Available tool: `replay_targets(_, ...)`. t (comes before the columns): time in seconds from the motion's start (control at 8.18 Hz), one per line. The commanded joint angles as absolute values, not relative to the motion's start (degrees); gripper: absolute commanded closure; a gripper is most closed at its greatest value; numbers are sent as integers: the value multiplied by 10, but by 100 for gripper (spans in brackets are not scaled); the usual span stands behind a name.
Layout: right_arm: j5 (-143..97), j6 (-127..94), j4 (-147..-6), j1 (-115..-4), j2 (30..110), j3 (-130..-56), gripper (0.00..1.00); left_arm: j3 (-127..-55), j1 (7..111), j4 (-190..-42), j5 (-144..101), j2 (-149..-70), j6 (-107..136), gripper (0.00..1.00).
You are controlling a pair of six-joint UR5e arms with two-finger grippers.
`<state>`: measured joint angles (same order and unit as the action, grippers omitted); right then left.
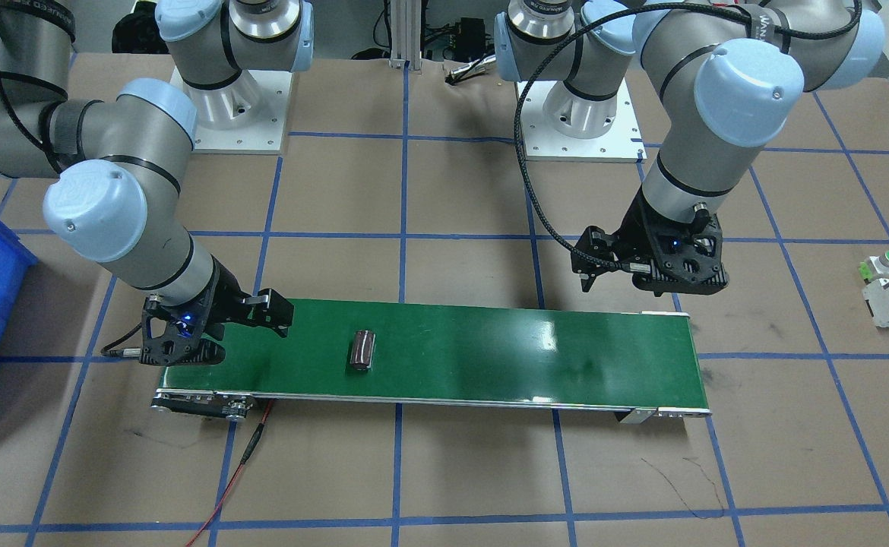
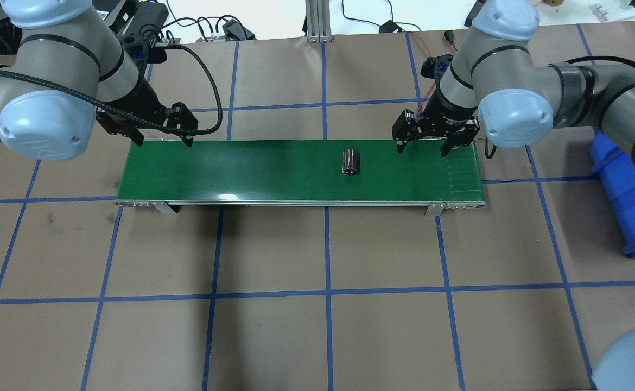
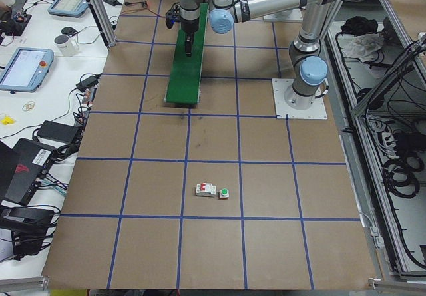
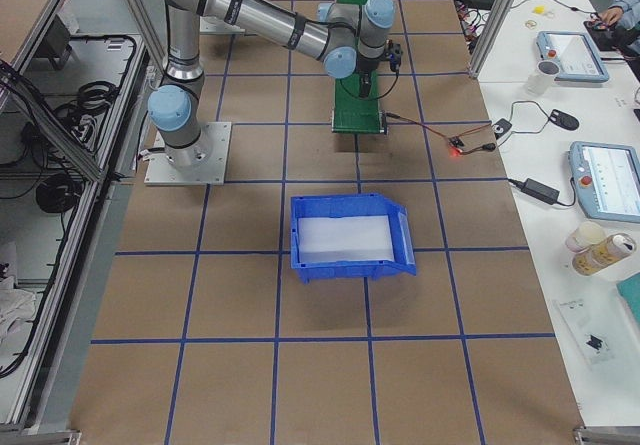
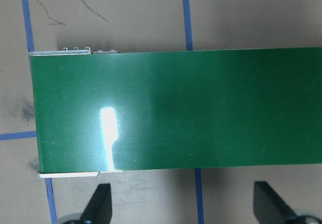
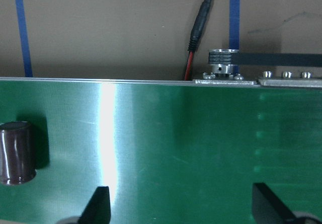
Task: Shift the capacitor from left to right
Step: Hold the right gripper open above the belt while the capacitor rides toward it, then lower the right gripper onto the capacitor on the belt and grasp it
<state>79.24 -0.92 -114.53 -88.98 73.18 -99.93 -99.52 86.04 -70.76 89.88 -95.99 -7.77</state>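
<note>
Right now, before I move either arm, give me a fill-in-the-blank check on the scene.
1. The capacitor sits on the ____ conveyor belt.
2. Of the left end effector and the right end effector, the capacitor is nearer the ____ one.
3. Both end effectors are ____, gripping nothing.
4. The bin on the table is ____ in colour.
Missing words: green; right; open; blue.
</note>
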Motion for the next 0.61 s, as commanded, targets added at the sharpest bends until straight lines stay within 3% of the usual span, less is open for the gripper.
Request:
replay_targets(0.0,782,-20,-1151,-890,731,-1005,1,-995,860,-701,902,-962,-76,0)
replay_targets(0.49,785,-47,-1177,-916,716,-1005,2,-994,860,-700,895,-969,-72,0)
